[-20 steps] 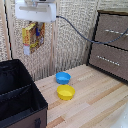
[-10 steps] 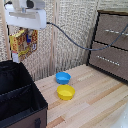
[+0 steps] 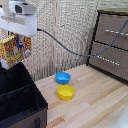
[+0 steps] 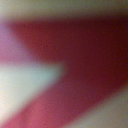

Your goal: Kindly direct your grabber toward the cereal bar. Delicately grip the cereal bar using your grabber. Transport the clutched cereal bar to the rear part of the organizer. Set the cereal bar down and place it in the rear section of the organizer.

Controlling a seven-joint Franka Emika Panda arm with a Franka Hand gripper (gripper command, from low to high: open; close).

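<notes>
And here's the grabber [image 3: 20,44], up high at the exterior view's left, with the cereal bar [image 3: 14,49] hanging beneath its white block. The jaws are clamped on the bar, which hangs roughly upright in the air, its yellow-orange face with red-brown print turned toward the camera. Right below sits the organizer [image 3: 22,100], big and black, its divider splitting it into compartments; the bar hangs over the compartment farther from the camera, clear of the walls. Out on the wooden surface [image 3: 95,100], a blue bowl [image 3: 63,77] and a yellow bowl [image 3: 65,92] sit just beside each other, near the organizer. A brown drawer cabinet [image 3: 112,45] stands at the exterior view's right. A dark cable [image 3: 70,50] loops from the arm across the woven screen. The wrist view is a total blur, just red and pale patches.
</notes>
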